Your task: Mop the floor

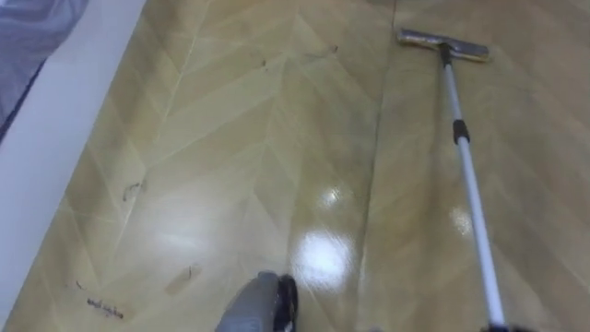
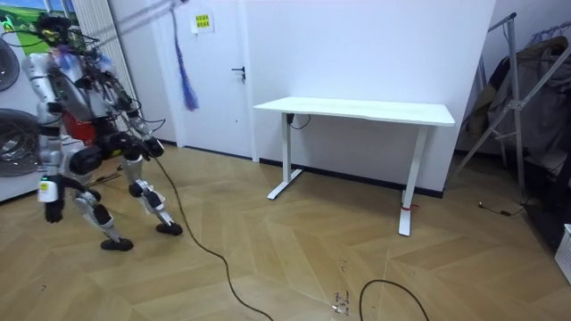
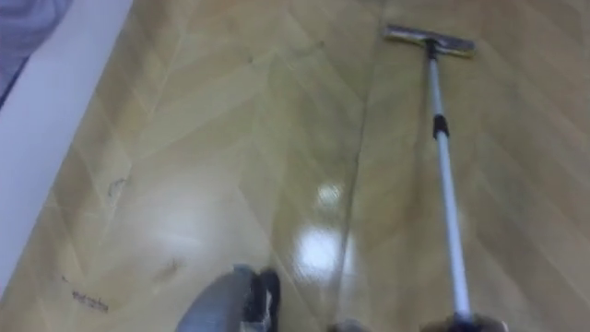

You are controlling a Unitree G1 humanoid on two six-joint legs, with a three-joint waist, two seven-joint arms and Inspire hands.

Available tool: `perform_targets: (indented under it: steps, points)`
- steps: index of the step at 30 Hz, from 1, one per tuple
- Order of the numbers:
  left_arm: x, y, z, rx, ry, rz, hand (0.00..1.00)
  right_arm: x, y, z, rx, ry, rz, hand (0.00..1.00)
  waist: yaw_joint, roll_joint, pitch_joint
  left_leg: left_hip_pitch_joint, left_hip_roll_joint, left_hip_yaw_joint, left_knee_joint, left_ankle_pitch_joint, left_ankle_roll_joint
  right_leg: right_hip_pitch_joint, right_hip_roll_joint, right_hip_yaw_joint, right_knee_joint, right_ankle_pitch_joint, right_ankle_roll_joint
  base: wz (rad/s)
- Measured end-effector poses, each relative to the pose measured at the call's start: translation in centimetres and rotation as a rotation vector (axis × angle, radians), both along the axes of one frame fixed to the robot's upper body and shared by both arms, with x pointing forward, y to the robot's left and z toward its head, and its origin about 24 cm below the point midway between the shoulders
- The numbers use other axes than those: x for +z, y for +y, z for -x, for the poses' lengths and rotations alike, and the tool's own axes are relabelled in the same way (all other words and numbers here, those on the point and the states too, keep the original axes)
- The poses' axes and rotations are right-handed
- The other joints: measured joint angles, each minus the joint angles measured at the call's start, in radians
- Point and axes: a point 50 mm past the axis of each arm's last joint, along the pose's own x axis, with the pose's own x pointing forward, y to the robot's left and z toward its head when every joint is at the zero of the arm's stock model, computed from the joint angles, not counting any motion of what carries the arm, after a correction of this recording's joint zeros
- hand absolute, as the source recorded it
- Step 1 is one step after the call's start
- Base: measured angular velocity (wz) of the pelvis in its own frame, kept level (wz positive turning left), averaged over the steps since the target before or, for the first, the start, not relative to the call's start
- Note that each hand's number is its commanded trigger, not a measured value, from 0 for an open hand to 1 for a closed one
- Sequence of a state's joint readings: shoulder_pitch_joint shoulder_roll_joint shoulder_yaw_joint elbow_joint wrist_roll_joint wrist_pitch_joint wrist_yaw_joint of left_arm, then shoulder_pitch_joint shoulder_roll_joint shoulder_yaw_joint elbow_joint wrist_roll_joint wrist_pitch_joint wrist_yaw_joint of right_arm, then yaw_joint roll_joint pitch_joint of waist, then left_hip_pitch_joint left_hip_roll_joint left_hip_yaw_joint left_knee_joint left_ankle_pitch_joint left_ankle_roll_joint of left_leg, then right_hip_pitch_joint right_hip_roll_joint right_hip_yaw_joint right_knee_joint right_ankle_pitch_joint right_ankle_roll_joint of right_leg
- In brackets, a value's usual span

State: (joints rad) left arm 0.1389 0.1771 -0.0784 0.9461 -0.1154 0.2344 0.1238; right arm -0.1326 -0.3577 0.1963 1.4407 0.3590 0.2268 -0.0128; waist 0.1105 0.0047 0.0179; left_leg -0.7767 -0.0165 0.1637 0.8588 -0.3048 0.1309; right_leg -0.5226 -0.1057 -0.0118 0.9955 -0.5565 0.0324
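A mop lies out ahead of me on the wooden floor. Its flat head [image 1: 442,44] rests at the far right, and the white pole [image 1: 470,189] with a black collar runs back to the lower right edge. A dark bit of my right hand [image 1: 502,327] meets the pole's near end there, cut off by the frame. In the room view the robot stands bent forward at the view's left, with that hand [image 2: 148,143] before its waist. My left hand [image 2: 53,212] hangs low beside the legs, too small to read.
A white skirting strip [image 1: 55,138] runs along the floor on my left. Small dark scuffs [image 1: 134,191] mark the boards. Across the room are a white desk [image 2: 357,111], a door [image 2: 210,80] and a clothes rack [image 2: 526,107].
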Motion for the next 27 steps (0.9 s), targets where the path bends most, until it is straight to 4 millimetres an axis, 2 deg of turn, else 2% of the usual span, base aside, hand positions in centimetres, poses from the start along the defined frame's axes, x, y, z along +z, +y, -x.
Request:
perform_targets:
  steps: [1, 3, 4, 6, 7, 8, 9, 10, 12, 16, 19, 20, 21, 24, 26, 27]
  points:
    - [0.1, -0.4, -1.3, 0.007, -0.036, 0.01, 0.0, -0.4, -0.1, 2.6, -0.018, 0.06, 0.006, 1.0, -0.004, 0.013, -0.0054, 0.011, -0.016, -0.001, 0.006, -0.021, 0.015, -0.01, -0.014, 0.002, 0.045, 0.036, 0.013, 0.19]
    - [0.4, -0.7, -2.7, 0.014, -0.094, 0.015, 0.0, -0.9, 0.5, 5.8, -0.043, 0.13, 0.004, 1.0, -0.016, 0.024, -0.0095, 0.038, -0.036, -0.006, -0.007, -0.042, 0.027, -0.047, -0.031, 0.01, 0.098, 0.081, 0.017, -0.12]
    - [0.5, -0.9, -3.1, 0.019, -0.119, 0.007, 0.0, -1.1, 1.1, 7.0, -0.048, 0.16, 0.003, 1.0, -0.023, 0.033, -0.0101, 0.059, -0.036, -0.016, -0.021, -0.051, 0.026, -0.089, -0.029, 0.018, 0.097, 0.081, 0.017, -0.48]
    - [0.5, -1.0, -3.1, 0.028, -0.127, 0.006, 0.0, -1.5, 2.2, 7.9, -0.03, 0.189, -0.012, 1.0, -0.032, 0.039, -0.0101, 0.114, -0.047, -0.036, -0.077, -0.054, 0.019, -0.147, -0.024, 0.009, 0.029, 0.085, 0.018, -0.8]
    - [0.3, -1.3, -2.9, 0.034, -0.125, 0.008, 0.0, -1.8, 2.9, 8.4, -0.027, 0.204, -0.021, 1.0, -0.04, 0.042, -0.012, 0.155, -0.047, -0.039, -0.113, -0.052, 0.015, -0.158, -0.012, 0.009, -0.069, 0.108, 0.008, -0.8]
    - [0.3, -1.3, -2.9, 0.046, -0.126, 0.014, 0.0, -1.9, 3.2, 8.5, -0.019, 0.21, -0.028, 1.0, -0.046, 0.041, -0.0117, 0.174, -0.049, -0.039, -0.128, -0.053, 0.012, -0.154, -0.01, 0.006, -0.124, 0.132, 0.006, -0.65]
    - [0.2, -1.4, -2.7, 0.06, -0.124, 0.022, 0.0, -2.1, 3.8, 8.5, 0.004, 0.215, -0.041, 1.0, -0.057, 0.039, -0.0094, 0.206, -0.055, -0.04, -0.149, -0.057, 0.005, -0.145, 0.002, 0.008, -0.219, 0.218, 0.009, -0.33]
    - [0.0, -1.8, -2.5, 0.068, -0.116, 0.035, 0.0, -2.1, 4.0, 8.5, 0.013, 0.226, -0.044, 1.0, -0.072, 0.043, -0.008, 0.235, -0.059, -0.057, -0.172, -0.058, -0.002, -0.115, 0.014, 0.005, -0.249, 0.257, 0.003, -0.23]
    - [-0.2, -2.4, -2.1, 0.072, -0.101, 0.052, 0.0, -2.1, 3.9, 7.3, 0.019, 0.222, -0.04, 1.0, -0.077, 0.059, -0.006, 0.288, -0.06, -0.074, -0.238, -0.042, -0.014, -0.054, 0.021, -0.011, -0.32, 0.276, -0.003, -0.09]
    - [-0.6, -2.0, -1.0, 0.078, -0.055, 0.039, 0.0, -1.8, 3.5, 4.7, 0.031, 0.2, -0.007, 1.0, -0.078, 0.047, 0.0001, 0.422, -0.061, -0.094, -0.381, 0.001, -0.024, 0.069, 0.024, -0.035, -0.436, 0.296, -0.008, 0.09]
    - [-0.8, -1.5, 0.1, 0.084, -0.016, 0.023, 0.0, -1.7, 3.4, 3.0, 0.045, 0.16, 0.002, 1.0, -0.074, 0.039, 0.0032, 0.501, -0.048, -0.119, -0.441, 0.009, -0.033, 0.168, 0.036, -0.073, -0.518, 0.304, -0.013, 0.21]
    - [-0.7, -1.3, 0.3, 0.082, -0.013, 0.017, 0.0, -1.7, 3.5, 2.9, 0.048, 0.152, -0.004, 1.0, -0.07, 0.034, 0.0045, 0.52, -0.047, -0.124, -0.453, 0.011, -0.035, 0.189, 0.038, -0.078, -0.532, 0.304, -0.013, 0.27]
    - [-0.7, -0.8, 0.8, 0.081, -0.005, 0.007, 0.0, -1.7, 3.5, 2.7, 0.053, 0.138, -0.015, 1.0, -0.066, 0.026, 0.0003, 0.557, -0.045, -0.134, -0.471, 0.015, -0.039, 0.23, 0.04, -0.092, -0.551, 0.304, -0.014, 0.28]
    - [-0.6, 0.1, 2.1, 0.086, 0.028, -0.014, 0.0, -1.9, 3.9, 2.8, 0.059, 0.132, -0.044, 1.0, -0.057, 0.005, -0.0019, 0.64, -0.033, -0.143, -0.506, 0.017, -0.042, 0.336, 0.051, -0.125, -0.62, 0.306, -0.015, 0.24]
    - [-0.7, 0.4, 2.6, 0.093, 0.048, -0.02, 0.0, -2.0, 4.1, 3.5, 0.056, 0.14, -0.066, 1.0, -0.057, -0.008, -0.0028, 0.694, -0.027, -0.143, -0.536, 0.019, -0.046, 0.406, 0.059, -0.144, -0.679, 0.314, -0.015, 0.24]
    - [-0.7, 0.3, 2.8, 0.086, 0.061, -0.024, 0.0, -2.1, 4.2, 4.2, 0.053, 0.153, -0.077, 1.0, -0.053, -0.014, -0.0066, 0.727, -0.024, -0.143, -0.561, 0.021, -0.048, 0.449, 0.066, -0.148, -0.722, 0.322, -0.013, 0.15]
